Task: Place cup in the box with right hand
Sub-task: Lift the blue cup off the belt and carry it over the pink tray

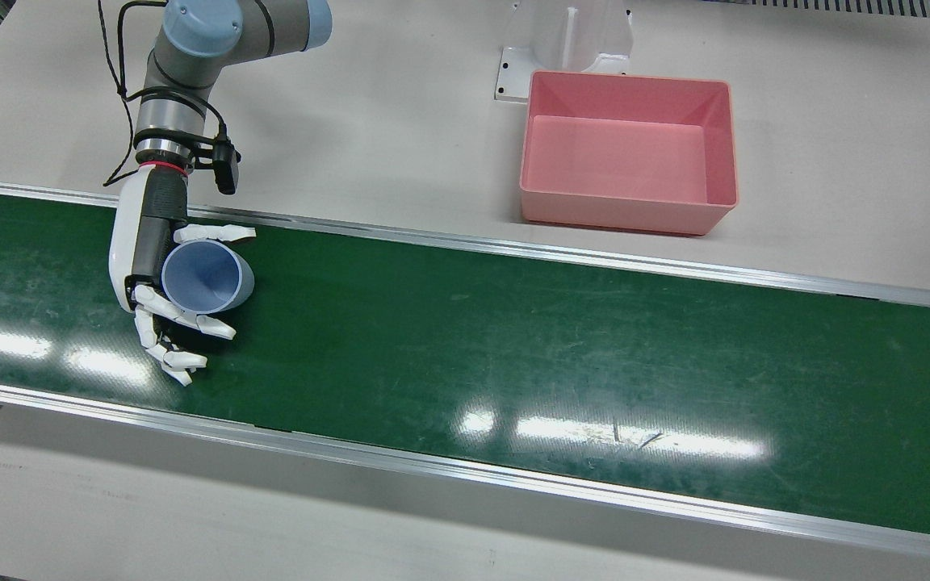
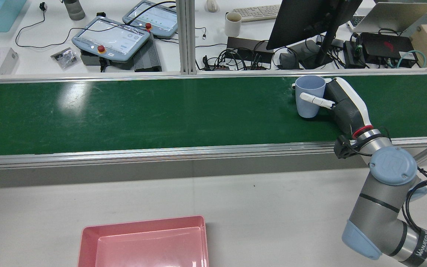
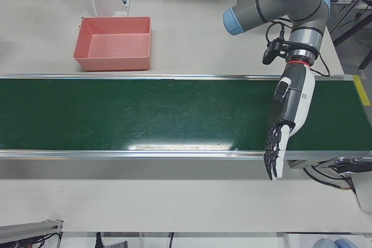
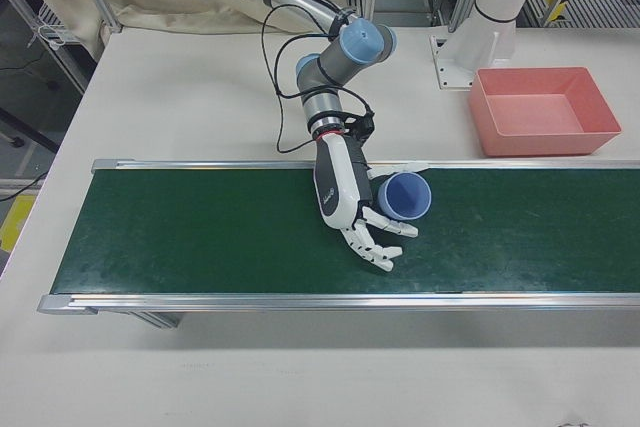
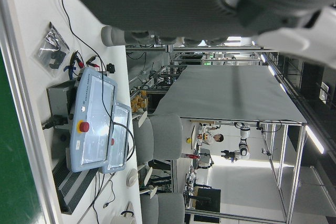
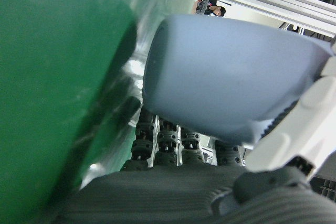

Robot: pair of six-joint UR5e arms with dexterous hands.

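White tabletop [image 1: 368, 121] carries a green conveyor belt [image 1: 513, 339] with aluminium side rails, running its full length. Pink box [image 1: 626, 161] sits directly on the tabletop, near the belt's robot-side rail, open and upright. Blue cup [image 1: 207, 278] stands upright on the belt toward the right-arm end, well apart from the box.

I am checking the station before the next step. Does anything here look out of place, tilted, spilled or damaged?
Nothing stands out. The blue cup is upright on the green belt with the right hand around it. The pink box is empty and intact on the table. The left hand is open over the belt.
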